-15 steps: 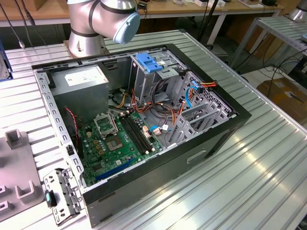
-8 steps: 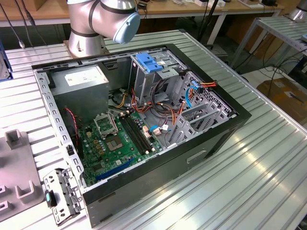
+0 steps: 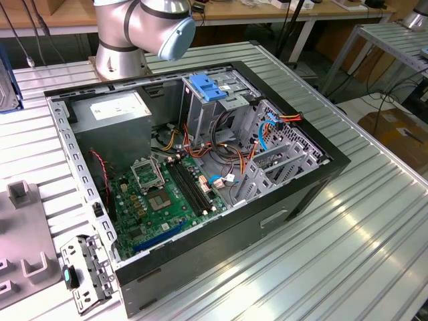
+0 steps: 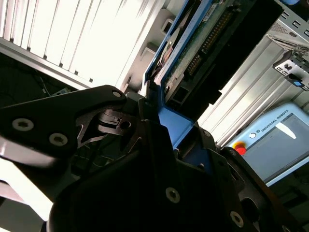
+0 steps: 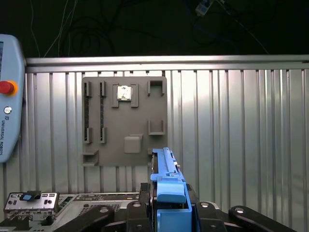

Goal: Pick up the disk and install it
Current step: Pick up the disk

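Note:
In the first wrist view, the disk [image 5: 166,181] stands edge-on with its blue side rail facing the camera. My gripper [image 5: 166,205] is shut on it from both sides. It hangs above the ribbed metal table, near a grey fixture plate [image 5: 124,121]. The second wrist view shows the disk [image 4: 205,41] from close by, with its green circuit board and blue rail rising out of my gripper [image 4: 161,123]. In the exterior view, the open computer case [image 3: 294,187] lies on its side. A tall metal drive cage with a blue plastic handle [image 3: 210,90] stands inside it.
Inside the case are a green motherboard [image 3: 167,194], a grey power supply box [image 3: 110,110] and loose coloured cables [image 3: 257,144]. A small metal bracket [image 3: 87,274] lies beside the case. A teach pendant [image 5: 9,96] rests on the table by the fixture plate. The arm's base [image 3: 127,40] stands behind the case.

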Action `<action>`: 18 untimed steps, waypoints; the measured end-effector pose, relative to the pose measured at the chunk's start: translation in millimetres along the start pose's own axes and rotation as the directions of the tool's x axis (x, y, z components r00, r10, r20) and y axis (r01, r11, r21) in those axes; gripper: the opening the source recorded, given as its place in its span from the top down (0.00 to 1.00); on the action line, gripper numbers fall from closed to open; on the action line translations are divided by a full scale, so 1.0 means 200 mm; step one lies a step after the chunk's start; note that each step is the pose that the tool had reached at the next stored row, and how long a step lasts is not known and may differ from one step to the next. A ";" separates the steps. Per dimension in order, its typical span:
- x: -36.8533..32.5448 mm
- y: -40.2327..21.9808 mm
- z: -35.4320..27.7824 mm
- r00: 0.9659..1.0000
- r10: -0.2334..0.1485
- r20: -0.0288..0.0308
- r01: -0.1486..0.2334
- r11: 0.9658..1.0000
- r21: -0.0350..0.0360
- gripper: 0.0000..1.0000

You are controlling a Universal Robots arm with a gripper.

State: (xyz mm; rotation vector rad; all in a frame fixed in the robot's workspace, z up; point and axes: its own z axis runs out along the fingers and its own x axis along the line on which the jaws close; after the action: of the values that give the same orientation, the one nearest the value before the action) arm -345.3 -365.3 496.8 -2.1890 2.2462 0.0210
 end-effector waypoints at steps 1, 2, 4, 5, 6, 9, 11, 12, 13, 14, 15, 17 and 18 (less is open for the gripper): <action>0.001 -0.004 0.000 1.000 0.000 0.000 0.000 1.000 0.000 0.63; 0.002 -0.008 0.000 1.000 0.000 0.000 0.000 1.000 0.000 0.63; 0.005 -0.017 0.000 1.000 0.000 0.000 0.000 1.000 0.000 0.63; 0.007 -0.022 0.000 1.000 0.000 0.000 0.000 1.000 0.000 0.63; 0.009 -0.028 0.000 1.000 0.000 0.000 0.000 1.000 0.000 0.63; 0.023 -0.046 -0.001 1.000 0.000 0.000 0.000 1.000 0.000 0.63; 0.034 -0.056 -0.001 1.000 0.000 0.000 0.000 1.000 0.000 0.63; 0.036 -0.059 -0.001 1.000 0.000 0.000 0.000 1.000 0.000 0.63; 0.042 -0.064 -0.001 1.000 0.000 0.000 0.000 1.000 0.000 0.63; 0.046 -0.067 -0.001 1.000 0.000 0.000 0.000 1.000 0.000 0.63; 0.049 -0.069 -0.001 1.000 0.000 0.000 0.000 1.000 0.000 0.63; 0.061 -0.076 -0.001 1.000 0.000 0.000 0.000 1.000 0.000 0.63; 0.068 -0.079 -0.001 1.000 0.000 0.000 0.000 1.000 0.000 0.63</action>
State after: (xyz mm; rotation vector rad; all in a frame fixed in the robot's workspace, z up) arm -329.8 -379.4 496.7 -2.1890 2.2462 0.0210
